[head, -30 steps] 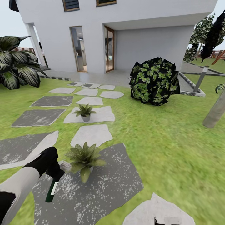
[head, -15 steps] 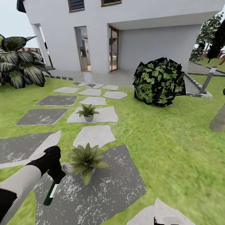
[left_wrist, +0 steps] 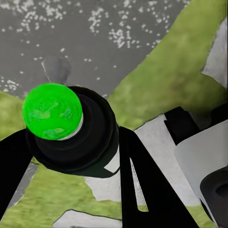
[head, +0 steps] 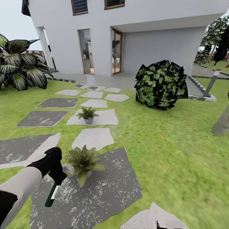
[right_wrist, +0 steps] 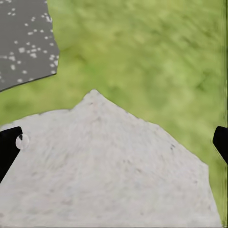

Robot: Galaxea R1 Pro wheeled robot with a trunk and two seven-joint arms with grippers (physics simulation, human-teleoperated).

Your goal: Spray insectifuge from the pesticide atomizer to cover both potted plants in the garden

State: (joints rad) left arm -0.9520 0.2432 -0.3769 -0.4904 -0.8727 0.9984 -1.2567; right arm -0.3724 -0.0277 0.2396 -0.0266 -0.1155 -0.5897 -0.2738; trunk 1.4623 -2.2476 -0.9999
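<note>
Unmoved, left pincer (head: 56, 174) pinches atomizer (head: 52, 196) tilted beside near potted plant (head: 82, 160).

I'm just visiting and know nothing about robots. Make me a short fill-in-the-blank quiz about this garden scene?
1. The left pincer holds the pesticide atomizer, a dark ____ bottle.
2. The nearer potted plant stands on a dark grey stepping ____.
3. The farther potted plant stands on a ____ grey stone than the nearer one.
4. The right pincer hangs with jaws ____ over a pale stone.

Missing words: green; stone; lighter; open
</note>
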